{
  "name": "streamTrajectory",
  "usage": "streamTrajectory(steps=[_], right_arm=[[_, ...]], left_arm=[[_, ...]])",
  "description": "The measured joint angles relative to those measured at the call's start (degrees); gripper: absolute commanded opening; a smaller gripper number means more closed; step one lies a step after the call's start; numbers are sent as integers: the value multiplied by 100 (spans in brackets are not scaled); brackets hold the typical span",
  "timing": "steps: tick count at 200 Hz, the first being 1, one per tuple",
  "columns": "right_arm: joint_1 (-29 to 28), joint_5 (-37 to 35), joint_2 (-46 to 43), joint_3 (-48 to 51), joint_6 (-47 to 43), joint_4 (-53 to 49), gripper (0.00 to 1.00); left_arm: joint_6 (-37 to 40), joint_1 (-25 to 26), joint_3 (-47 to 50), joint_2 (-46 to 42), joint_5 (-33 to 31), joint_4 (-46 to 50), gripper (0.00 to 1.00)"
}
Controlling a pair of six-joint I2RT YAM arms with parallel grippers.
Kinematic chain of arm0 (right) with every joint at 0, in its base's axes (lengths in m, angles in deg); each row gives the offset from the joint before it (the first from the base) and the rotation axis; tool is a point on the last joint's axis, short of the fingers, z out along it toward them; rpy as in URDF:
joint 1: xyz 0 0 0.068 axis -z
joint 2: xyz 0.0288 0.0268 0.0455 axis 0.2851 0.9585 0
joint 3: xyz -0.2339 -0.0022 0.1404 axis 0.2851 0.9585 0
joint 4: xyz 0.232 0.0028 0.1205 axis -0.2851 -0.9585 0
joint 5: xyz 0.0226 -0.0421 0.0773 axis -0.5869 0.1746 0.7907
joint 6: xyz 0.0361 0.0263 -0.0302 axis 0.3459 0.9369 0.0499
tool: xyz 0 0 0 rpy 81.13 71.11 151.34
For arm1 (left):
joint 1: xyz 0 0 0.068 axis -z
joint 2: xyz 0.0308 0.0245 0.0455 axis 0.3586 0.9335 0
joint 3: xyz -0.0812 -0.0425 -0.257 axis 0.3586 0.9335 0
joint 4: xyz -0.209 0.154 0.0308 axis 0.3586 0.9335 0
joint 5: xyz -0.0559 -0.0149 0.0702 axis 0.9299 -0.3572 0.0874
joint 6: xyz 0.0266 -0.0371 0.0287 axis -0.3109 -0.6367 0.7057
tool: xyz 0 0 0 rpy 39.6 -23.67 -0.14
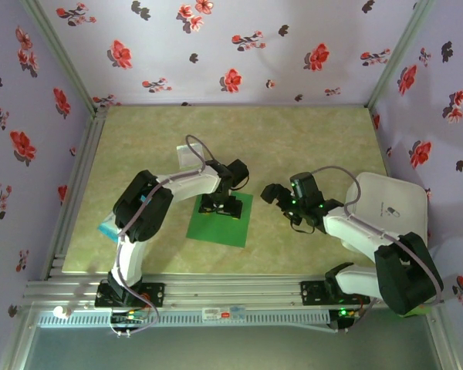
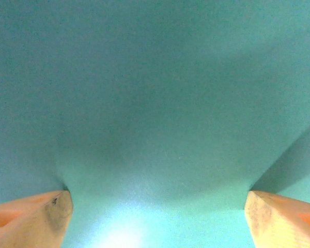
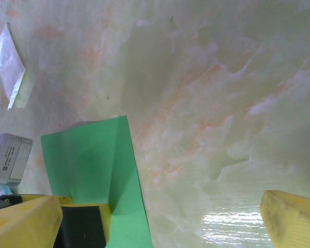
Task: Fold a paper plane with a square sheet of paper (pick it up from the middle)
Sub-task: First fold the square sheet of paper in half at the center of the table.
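Note:
The square sheet of paper [image 1: 230, 223] is bright green and lies on the table in front of the left arm. My left gripper [image 1: 221, 205] stands open on its middle, both fingertips [image 2: 44, 214] touching the paper [image 2: 155, 103] far apart. In the right wrist view the sheet [image 3: 82, 160] shows a raised ridge beside the left gripper's black-and-yellow fingertip [image 3: 82, 227]. My right gripper [image 1: 272, 193] hovers open just right of the sheet, over bare table, with nothing between its fingers [image 3: 292, 219]. The paper plane is out of view.
A small pale square packet [image 1: 191, 154] lies behind the sheet, also the packet [image 3: 8, 64] in the right wrist view. A white pad [image 1: 393, 202] sits at the right edge and a teal object [image 1: 108, 228] at the left. Flowered walls enclose the marbled table [image 1: 309, 146].

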Motion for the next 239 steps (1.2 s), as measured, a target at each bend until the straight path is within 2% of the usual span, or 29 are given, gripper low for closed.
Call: streamTrajectory(steps=[154, 202, 225, 239], right_arm=[[0, 33, 15, -203, -61, -264, 99], [0, 15, 7, -205, -61, -280, 99], [0, -13, -7, -205, -61, -317, 99], [0, -44, -9, -216, -59, -348, 99]], left_arm=[[-57, 0, 33, -35, -48, -33, 82], [-127, -2, 109, -90, -96, -107, 75], [-140, -2, 111, -92, -109, -122, 65], [-136, -2, 114, -101, -118, -144, 63]])
